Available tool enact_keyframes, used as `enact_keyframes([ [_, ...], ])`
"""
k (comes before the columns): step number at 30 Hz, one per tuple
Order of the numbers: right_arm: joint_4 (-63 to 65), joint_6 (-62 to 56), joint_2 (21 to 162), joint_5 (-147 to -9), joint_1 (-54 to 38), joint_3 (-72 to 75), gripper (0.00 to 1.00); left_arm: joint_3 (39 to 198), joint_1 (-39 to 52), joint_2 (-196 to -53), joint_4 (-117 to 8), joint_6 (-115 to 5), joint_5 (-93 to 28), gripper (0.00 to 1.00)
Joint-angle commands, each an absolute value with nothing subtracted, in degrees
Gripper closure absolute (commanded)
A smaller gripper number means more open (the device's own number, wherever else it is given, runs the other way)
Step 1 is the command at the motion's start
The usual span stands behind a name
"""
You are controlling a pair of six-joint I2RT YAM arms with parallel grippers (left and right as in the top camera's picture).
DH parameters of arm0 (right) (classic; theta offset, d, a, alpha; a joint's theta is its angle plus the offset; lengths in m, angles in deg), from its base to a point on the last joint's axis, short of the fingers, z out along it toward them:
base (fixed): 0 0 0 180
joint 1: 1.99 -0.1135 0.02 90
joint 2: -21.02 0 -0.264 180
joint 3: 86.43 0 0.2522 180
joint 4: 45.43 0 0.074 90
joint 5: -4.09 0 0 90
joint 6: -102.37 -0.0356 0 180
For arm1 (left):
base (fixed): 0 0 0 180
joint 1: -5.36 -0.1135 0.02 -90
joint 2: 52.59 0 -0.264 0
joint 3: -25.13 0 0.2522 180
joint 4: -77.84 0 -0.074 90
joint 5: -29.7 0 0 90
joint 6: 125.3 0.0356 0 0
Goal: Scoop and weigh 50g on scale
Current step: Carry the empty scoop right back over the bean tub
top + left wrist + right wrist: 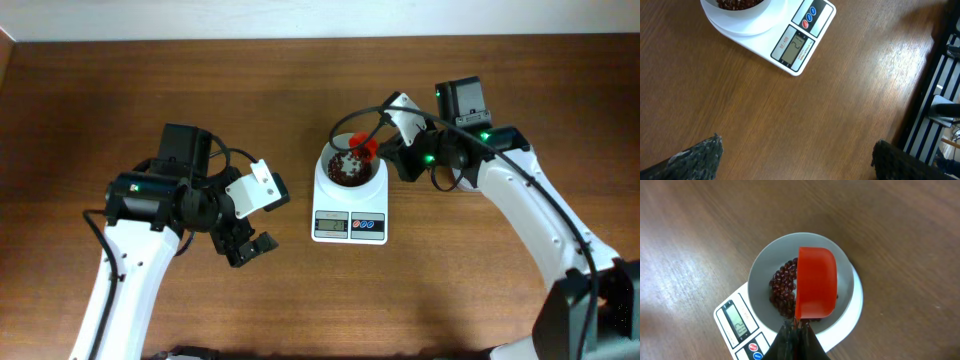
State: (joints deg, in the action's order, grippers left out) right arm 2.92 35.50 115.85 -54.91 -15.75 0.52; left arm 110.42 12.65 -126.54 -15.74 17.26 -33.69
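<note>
Red scoop [815, 282] over scale [349, 226] bowl (open table [300, 300] around).

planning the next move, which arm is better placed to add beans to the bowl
Right, likely. The right gripper is shut on the scoop, directly above the bowl and beans on the scale. The left gripper is open and empty, over the table beside the scale.

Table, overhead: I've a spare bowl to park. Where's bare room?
Bare table: in front of the scale toward the near edge; also the far band beyond it. Crowded: over the scale's bowl, where the right gripper holds the scoop; the open left gripper hovers left of it.
</note>
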Motion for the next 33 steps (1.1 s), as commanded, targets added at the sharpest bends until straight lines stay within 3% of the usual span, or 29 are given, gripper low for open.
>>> enact_keyframes([
  [1, 2.81, 36.14, 112.42, -62.73, -17.8, 1.56, 0.96, 111.38, 12.43, -126.72, -15.8, 17.93, -32.66, 0.01],
  [10, 3.42, 38.06, 112.33, -71.59, -22.22, 1.56, 0.96, 111.38, 12.43, -126.72, -15.8, 17.93, -32.66, 0.01],
  [17, 3.66, 39.13, 112.22, -64.29, -24.84, 1.56, 0.96, 111.38, 12.43, -126.72, -15.8, 17.93, -32.66, 0.01],
  [20, 3.2, 39.13, 112.11, -76.0, -25.98, 1.61, 0.96, 111.38, 12.43, -126.74, -15.8, 17.93, -32.64, 0.01],
  [23, 3.03, 38.93, 110.65, -71.56, -25.76, 2.64, 0.96, 111.38, 12.43, -126.72, -15.8, 17.93, -32.66, 0.01],
  [26, 3.03, 37.23, 107.61, -73.07, -22.81, 4.62, 0.96, 111.38, 12.43, -126.74, -15.8, 17.93, -32.66, 0.01],
  [33, 8.95, 14.0, 102.06, -72.59, -3.33, 5.76, 0.96, 111.38, 12.43, -126.74, -15.8, 17.93, -32.66, 0.01],
])
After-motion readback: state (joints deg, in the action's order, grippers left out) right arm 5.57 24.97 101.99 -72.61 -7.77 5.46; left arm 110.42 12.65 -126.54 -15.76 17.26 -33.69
